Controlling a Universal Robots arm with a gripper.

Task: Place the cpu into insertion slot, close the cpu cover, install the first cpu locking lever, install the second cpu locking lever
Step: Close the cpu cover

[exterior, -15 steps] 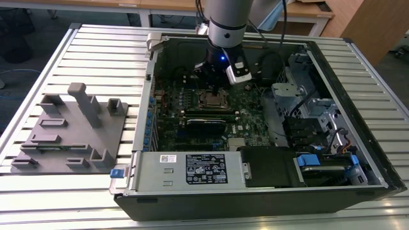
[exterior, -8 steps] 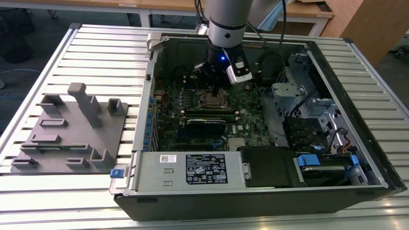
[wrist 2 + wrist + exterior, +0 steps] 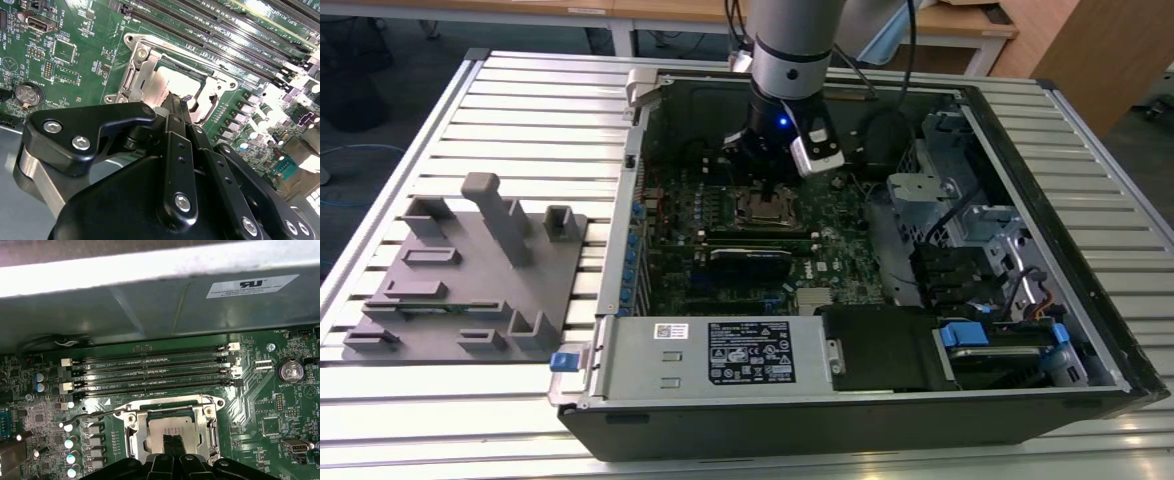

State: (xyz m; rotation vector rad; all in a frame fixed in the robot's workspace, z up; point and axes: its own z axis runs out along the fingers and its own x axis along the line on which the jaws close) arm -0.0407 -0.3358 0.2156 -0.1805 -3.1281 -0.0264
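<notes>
The cpu (image 3: 172,430), a pale square chip, lies flat in the insertion slot (image 3: 767,207) on the green motherboard inside the open computer case. The cpu cover (image 3: 132,432), a silvery frame, lies down around it, and the chip shows through its window (image 3: 175,82). My gripper (image 3: 172,444) hangs straight over the chip with its black fingers (image 3: 176,150) pressed together and nothing between them; the tips sit at or just above the chip's top (image 3: 172,102). A thin wire lever (image 3: 95,414) sticks out from one corner of the socket. In the exterior view the gripper (image 3: 765,185) stands just above the socket.
Long black memory slots (image 3: 150,372) run beside the socket, toward the grey case wall (image 3: 150,305). A row of capacitors (image 3: 70,442) and a coin battery (image 3: 291,371) flank it. The power supply box (image 3: 707,355) fills the case's near end. A grey part fixture (image 3: 467,280) stands on the slatted table.
</notes>
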